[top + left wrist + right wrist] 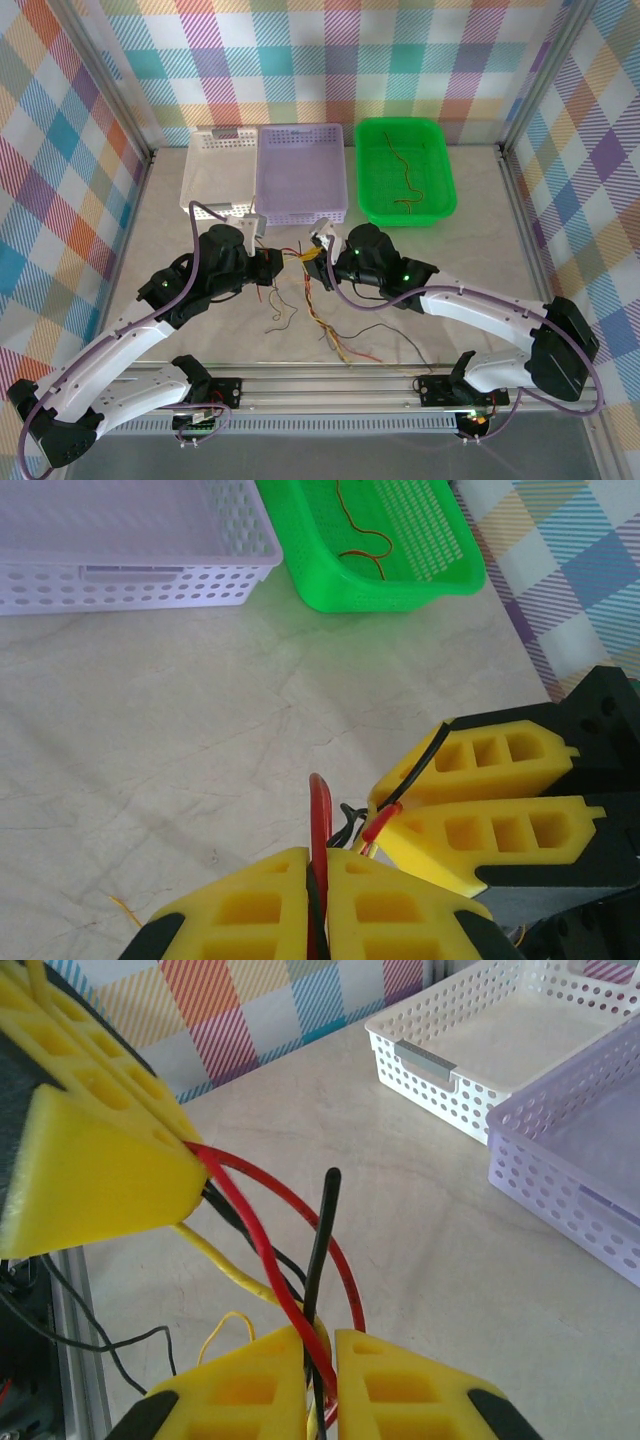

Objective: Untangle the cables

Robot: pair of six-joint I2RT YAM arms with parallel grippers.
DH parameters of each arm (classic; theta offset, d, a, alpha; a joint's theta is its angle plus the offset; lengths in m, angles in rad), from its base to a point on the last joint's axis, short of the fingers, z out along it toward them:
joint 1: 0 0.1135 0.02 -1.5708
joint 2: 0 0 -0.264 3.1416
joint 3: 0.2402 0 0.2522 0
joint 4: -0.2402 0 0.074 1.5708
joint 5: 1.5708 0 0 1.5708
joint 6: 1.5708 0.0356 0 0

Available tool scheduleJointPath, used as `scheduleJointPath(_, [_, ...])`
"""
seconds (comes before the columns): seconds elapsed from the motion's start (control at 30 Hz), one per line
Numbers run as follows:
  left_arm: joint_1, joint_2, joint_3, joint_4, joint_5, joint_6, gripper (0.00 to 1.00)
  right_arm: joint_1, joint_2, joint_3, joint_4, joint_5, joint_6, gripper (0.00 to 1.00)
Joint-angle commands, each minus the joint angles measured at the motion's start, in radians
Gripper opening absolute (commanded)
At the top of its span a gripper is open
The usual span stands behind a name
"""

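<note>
Left gripper (318,870), yellow foam fingers, is clamped on a red strand of the thin red, yellow and black cables (321,1250). I see the right gripper (320,1345) pinching red and black strands. The tangle hangs between them above the beige tabletop (450,260). Another strand lies in the green plastic basket (420,218).
</note>
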State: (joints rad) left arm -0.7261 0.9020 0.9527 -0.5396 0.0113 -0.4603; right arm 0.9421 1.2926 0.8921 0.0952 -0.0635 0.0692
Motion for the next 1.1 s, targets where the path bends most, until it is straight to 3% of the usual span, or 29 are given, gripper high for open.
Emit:
scheduleJointPath(0.0, [-0.008, -0.011, 0.004, -0.007, -0.007, 0.004, 0.00, 0.002, -0.043, 0.022, 0.040, 0.039, 0.000, 0.10])
scheduleJointPath(0.27, [-0.009, -0.003, -0.008, -0.017, -0.010, 0.002, 0.00, -0.055, -0.086, -0.002, 0.074, 0.009, 0.082, 0.10])
scheduleJointPath(0.63, [-0.009, 0.077, 0.040, 0.000, -0.036, 0.034, 0.00, -0.262, -0.153, 0.002, 0.019, -0.029, 0.218, 0.04])
scheduleJointPath(1.07, [-0.009, 0.115, 0.156, -0.162, -0.192, 0.220, 0.00, -0.512, -0.337, -0.031, -0.164, 0.095, 0.297, 0.00])
